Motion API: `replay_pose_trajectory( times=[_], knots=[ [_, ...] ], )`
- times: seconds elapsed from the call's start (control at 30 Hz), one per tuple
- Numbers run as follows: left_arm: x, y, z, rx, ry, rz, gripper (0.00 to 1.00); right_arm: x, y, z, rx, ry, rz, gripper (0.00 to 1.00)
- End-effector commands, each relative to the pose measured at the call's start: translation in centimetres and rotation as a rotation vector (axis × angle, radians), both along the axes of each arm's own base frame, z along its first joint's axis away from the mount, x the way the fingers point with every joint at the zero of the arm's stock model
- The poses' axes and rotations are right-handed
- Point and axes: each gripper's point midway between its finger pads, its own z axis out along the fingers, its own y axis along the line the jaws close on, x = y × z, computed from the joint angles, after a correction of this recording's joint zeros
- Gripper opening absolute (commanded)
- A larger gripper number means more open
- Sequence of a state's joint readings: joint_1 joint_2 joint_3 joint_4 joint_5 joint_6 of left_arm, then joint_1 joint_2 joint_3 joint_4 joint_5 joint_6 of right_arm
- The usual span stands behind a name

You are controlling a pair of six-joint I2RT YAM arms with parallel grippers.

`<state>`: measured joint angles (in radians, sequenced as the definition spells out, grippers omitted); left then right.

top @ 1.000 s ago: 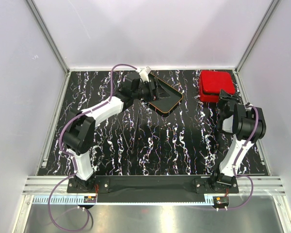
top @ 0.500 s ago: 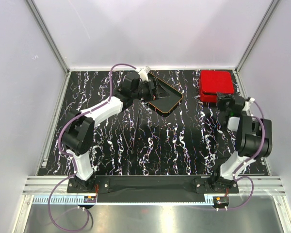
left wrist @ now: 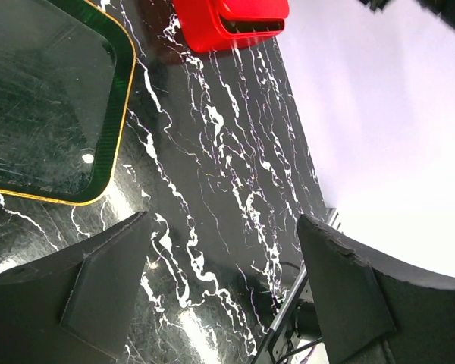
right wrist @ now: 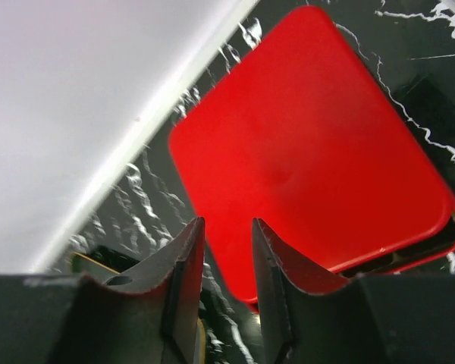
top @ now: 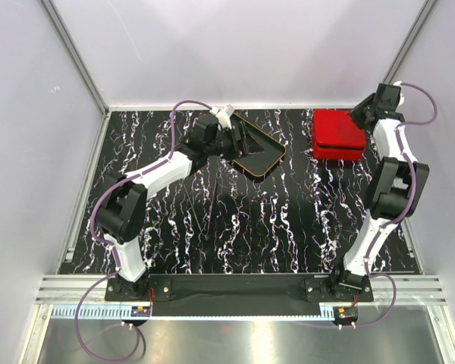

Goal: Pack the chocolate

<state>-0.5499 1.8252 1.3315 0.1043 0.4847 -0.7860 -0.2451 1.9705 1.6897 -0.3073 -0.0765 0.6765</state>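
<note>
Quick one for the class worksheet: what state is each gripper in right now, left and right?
Left gripper: wide open, holding nothing.
Right gripper: open only narrowly, holding nothing, above the red lid.

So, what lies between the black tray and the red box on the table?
Only bare table separates tray and box, as the top view shows.
</note>
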Motion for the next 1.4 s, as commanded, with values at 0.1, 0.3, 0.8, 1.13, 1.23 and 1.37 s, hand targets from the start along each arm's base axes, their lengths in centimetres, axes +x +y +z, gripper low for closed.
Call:
replay_pose_trajectory(
  times=[0.1,0.3,0.8,1.13,1.23,1.37],
  knots=[
    [0.5,0.5,2.8,-0.017,-0.101,0.024,0.84,2.5,0.1,-2.2,-0.137,0.031,0.202,0.39],
    [0.3,0.7,1.9,0.007,-0.102,0.018,0.84,6.7,-2.5,-2.5,-0.262,-0.039,0.166,0.41],
    [-0.2,0.9,0.8,-0.008,-0.088,0.022,0.85,12.0,-6.5,-2.7,-0.504,-0.034,0.181,0.64],
    [-0.3,0.9,1.0,-0.010,-0.098,0.019,0.85,12.2,-7.3,-5.9,-0.544,0.022,0.222,0.66],
    [-0.2,0.8,1.1,-0.019,-0.098,0.016,0.85,11.9,-7.5,-7.3,-0.548,0.059,0.232,0.66],
    [-0.3,0.7,0.7,-0.015,-0.093,0.014,0.85,11.6,-7.5,-8.2,-0.568,0.084,0.264,0.66]
  ],
)
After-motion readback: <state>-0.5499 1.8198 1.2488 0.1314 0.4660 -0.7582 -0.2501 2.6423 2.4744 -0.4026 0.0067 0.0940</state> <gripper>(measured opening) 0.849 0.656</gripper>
